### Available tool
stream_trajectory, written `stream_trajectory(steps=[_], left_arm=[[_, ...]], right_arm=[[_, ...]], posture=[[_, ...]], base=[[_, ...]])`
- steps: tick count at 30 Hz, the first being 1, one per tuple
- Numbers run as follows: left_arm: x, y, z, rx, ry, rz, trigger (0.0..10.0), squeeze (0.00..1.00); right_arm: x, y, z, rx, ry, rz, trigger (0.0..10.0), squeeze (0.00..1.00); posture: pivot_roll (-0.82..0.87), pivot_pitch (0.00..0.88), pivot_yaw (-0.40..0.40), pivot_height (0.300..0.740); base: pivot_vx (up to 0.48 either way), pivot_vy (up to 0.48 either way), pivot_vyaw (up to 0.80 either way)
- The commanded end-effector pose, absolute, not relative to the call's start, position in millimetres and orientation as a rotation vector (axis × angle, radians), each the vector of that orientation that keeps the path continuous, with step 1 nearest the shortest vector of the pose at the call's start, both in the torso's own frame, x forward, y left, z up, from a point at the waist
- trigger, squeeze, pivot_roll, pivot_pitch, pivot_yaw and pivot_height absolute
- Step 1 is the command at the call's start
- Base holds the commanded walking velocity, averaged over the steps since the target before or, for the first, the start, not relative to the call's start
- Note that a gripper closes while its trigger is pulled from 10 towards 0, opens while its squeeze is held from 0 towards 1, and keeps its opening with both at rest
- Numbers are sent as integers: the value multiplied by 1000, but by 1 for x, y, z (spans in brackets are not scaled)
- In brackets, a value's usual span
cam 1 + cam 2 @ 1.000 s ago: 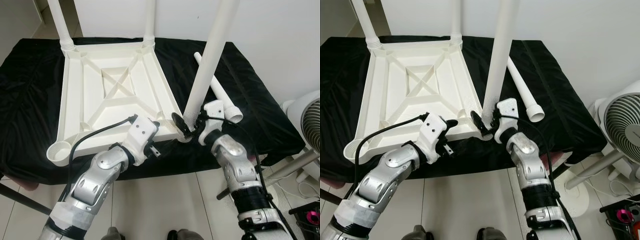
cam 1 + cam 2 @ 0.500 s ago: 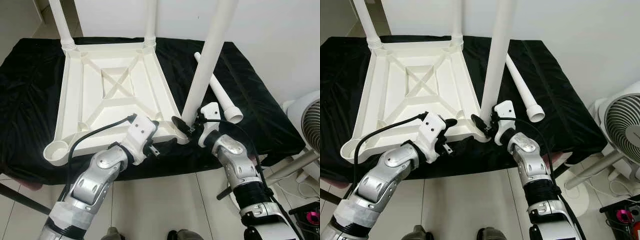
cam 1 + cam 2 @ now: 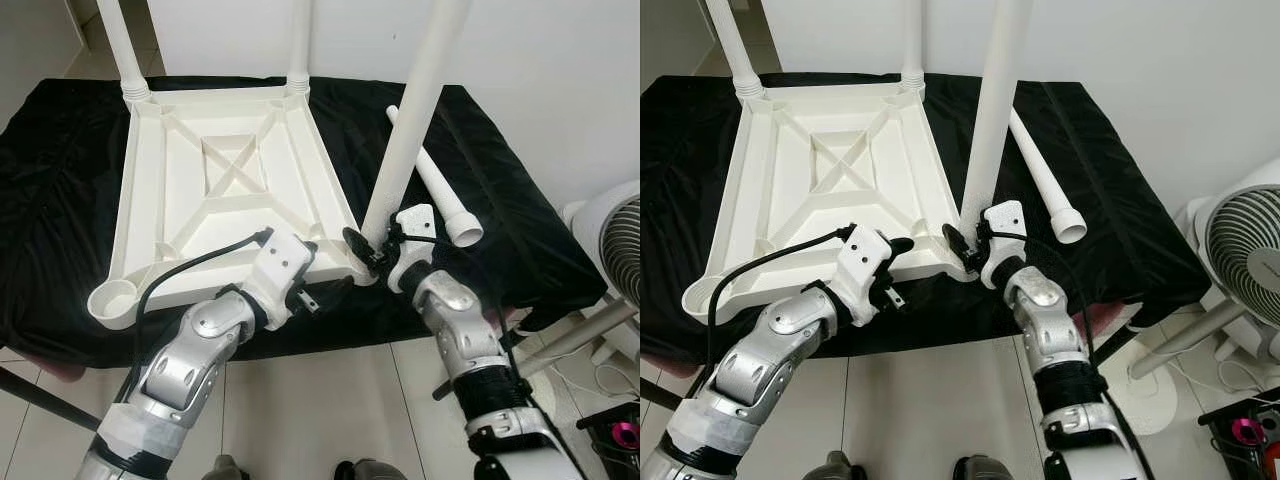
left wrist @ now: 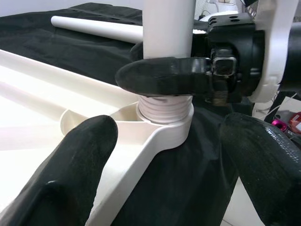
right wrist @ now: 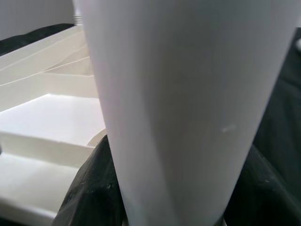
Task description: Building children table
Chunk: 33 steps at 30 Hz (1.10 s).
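Tabletop [image 3: 230,190] may slide: our left gripper [image 4: 155,155] gapes beside it while our right gripper [image 3: 372,252] clamps the half-threaded leg [image 3: 405,140], risking cross-threading.

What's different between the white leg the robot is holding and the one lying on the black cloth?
The held leg stands nearly upright, its threaded end in the upturned tabletop's near corner socket; the loose leg lies flat on the black cloth, beside the tabletop. The right gripper is closed around the held leg just above the threads; nothing touches the loose leg. Both are plain white tapered tubes with a collared end.
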<state>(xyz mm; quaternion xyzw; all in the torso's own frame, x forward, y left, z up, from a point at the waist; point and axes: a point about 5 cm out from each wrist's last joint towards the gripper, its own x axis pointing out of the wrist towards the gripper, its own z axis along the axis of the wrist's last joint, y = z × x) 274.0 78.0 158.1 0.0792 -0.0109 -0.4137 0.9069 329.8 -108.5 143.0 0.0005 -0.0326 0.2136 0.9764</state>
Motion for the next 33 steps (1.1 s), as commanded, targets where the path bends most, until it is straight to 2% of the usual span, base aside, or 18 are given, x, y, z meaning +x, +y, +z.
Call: stream_trajectory(steps=[1,11,19,20,28,33], left_arm=[[272,76,159,177,-20,-884,10000,0],[277,83,161,196,-23,-868,10000,0],[284,96,160,227,-19,-847,10000,0],[285,97,160,201,-25,-844,10000,0],[286,99,163,107,-44,-819,10000,0],[284,95,166,35,-68,-777,10000,0]], right_arm=[[329,-114,134,38,-14,359,10000,0],[323,-103,139,114,-35,83,10000,0],[318,-97,146,155,-82,120,10000,0],[315,-99,147,155,-103,138,10000,1000],[308,-98,149,155,-139,178,10000,1000],[300,-106,143,141,-148,153,10000,1000]], posture=[[-34,71,-15,740],[-28,74,-20,740],[-30,82,-7,740],[-27,87,-3,740],[-33,84,2,740],[-34,83,2,740]], base=[[0,0,0],[0,0,0],[0,0,0],[0,0,0],[0,0,0],[0,0,0]])
